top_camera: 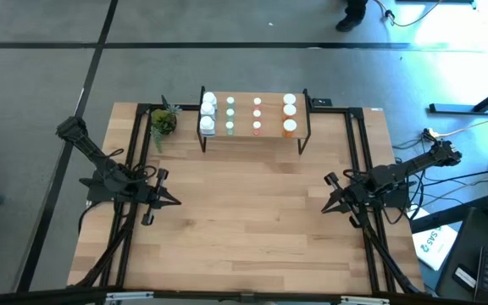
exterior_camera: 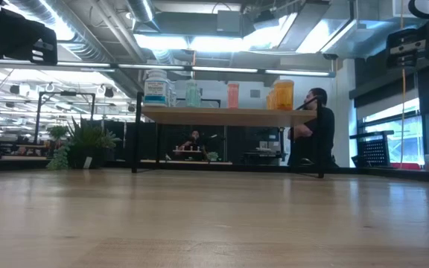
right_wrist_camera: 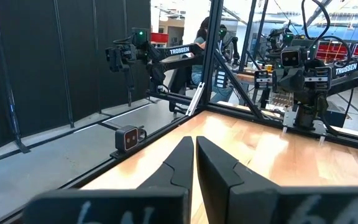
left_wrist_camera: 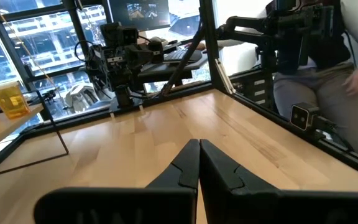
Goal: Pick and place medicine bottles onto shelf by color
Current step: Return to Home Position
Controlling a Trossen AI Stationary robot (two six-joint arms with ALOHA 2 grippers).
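Observation:
The shelf (top_camera: 252, 119), a light-wood plank on thin black legs, stands on the table at its far middle. The medicine bottles stand on it in columns: white ones (top_camera: 207, 113) at the left, then pale green (top_camera: 230, 114), pink-red (top_camera: 257, 115) and orange (top_camera: 289, 127) at the right. The low view shows the bottles (exterior_camera: 156, 87) on top of the shelf (exterior_camera: 226, 115). My left gripper (top_camera: 174, 201) rests shut at the table's left, my right gripper (top_camera: 327, 206) shut at its right. Both hold nothing and are far from the shelf.
A small potted plant (top_camera: 163, 121) stands left of the shelf. A black frame (top_camera: 138, 152) runs along the table's left, right and far edges. Bare tabletop (top_camera: 252, 220) lies between the two arms. A person (left_wrist_camera: 328, 68) stands beyond the table.

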